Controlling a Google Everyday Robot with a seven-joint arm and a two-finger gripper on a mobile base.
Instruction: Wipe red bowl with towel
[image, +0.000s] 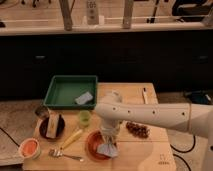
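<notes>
The red bowl sits near the front edge of the wooden table. A pale blue-grey towel hangs into the bowl's right side. My gripper reaches down from the white arm right over the bowl and holds the towel's upper end, with the cloth pressed on the bowl's inside.
A green tray with a grey sponge stands at the back left. A green cup, a yellow banana, a fork, a dark plate with a box, an orange bowl and grapes surround the red bowl.
</notes>
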